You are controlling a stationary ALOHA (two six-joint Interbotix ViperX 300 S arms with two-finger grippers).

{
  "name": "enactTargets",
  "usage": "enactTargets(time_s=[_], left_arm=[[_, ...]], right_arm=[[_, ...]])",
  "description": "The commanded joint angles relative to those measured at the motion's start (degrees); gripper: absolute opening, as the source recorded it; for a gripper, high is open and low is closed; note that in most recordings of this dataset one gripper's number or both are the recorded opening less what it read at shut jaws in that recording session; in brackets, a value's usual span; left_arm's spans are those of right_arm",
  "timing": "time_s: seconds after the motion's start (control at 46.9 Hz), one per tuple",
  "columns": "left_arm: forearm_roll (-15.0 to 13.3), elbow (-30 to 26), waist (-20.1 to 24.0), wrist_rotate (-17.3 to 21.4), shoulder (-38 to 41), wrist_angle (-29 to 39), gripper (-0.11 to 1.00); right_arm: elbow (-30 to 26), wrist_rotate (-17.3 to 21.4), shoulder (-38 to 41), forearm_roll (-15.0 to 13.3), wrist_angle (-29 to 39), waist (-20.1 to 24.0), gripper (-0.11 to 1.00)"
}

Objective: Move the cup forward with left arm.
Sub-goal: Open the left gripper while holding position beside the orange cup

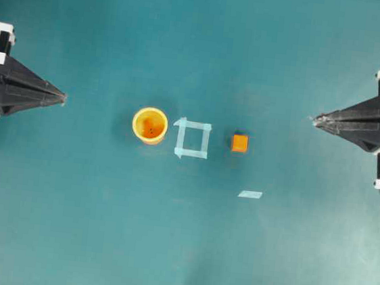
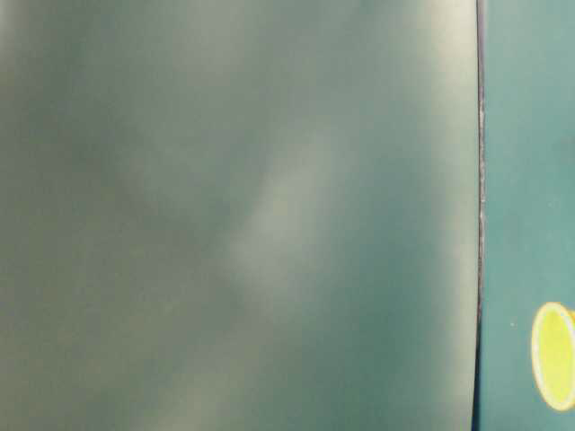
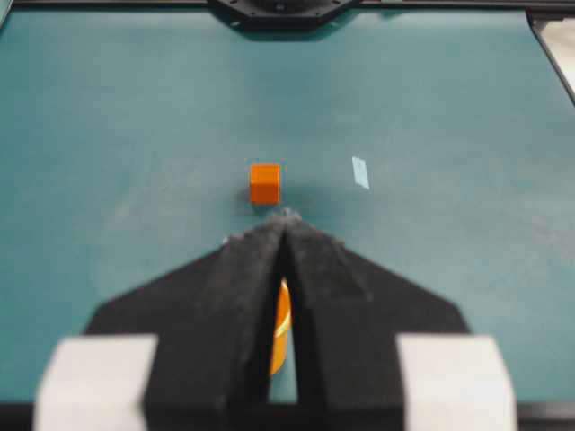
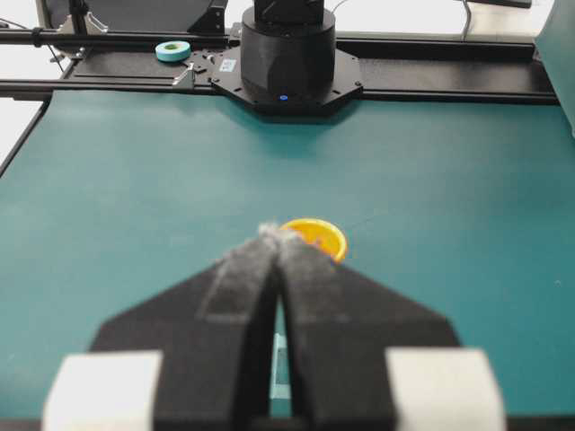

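The yellow-orange cup (image 1: 150, 125) stands upright on the teal table, left of a light-blue tape square (image 1: 193, 138). My left gripper (image 1: 63, 96) is shut and empty at the left edge, well apart from the cup. In the left wrist view its tips (image 3: 286, 215) meet, and a sliver of the cup (image 3: 281, 328) shows through the gap behind them. My right gripper (image 1: 315, 119) is shut and empty at the right edge. In the right wrist view its tips (image 4: 274, 232) partly cover the cup (image 4: 319, 235). The cup's yellow rim (image 2: 552, 356) shows at the right edge of the table-level view.
A small orange cube (image 1: 239, 143) sits right of the tape square, also in the left wrist view (image 3: 265, 183). A short tape strip (image 1: 250, 194) lies nearer the front right. A tape roll (image 4: 172, 51) lies beside the far arm base (image 4: 287, 54). The table-level view is mostly blurred.
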Motion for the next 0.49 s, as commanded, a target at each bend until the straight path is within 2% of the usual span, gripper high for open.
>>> enactTargets(time_s=[0.0, 0.085, 0.149, 0.213, 0.384, 0.426, 0.469], left_arm=[[0.09, -0.62, 0.26, 0.0, 0.53, -0.18, 0.0], [0.09, -0.62, 0.35, 0.0, 0.53, 0.35, 0.01], [0.09, -0.62, 0.26, -0.09, 0.53, 0.97, 0.06], [0.09, -0.7, 0.26, -0.18, 0.53, 1.67, 0.19], [0.09, -0.62, 0.35, -0.7, 0.62, 2.11, 0.65], [0.09, -0.62, 0.44, -0.7, 0.79, 2.11, 0.7], [0.09, -0.53, 0.7, -0.7, 1.14, 2.11, 0.7]], right_arm=[[-1.67, -0.09, 0.18, 0.0, -0.26, -0.18, 0.0], [-1.85, -0.09, 0.09, 0.09, -0.26, -0.09, 0.0], [-1.85, 0.0, 0.09, 0.0, -0.26, -0.09, 0.0], [-1.93, 0.0, 0.09, 0.0, -0.18, -0.09, 0.0], [-1.93, 0.18, 0.0, 0.0, 0.09, -0.09, 0.0], [-2.02, 0.18, 0.0, 0.0, 0.0, -0.09, 0.0], [-2.02, 0.18, 0.0, 0.0, 0.0, -0.18, 0.0]])
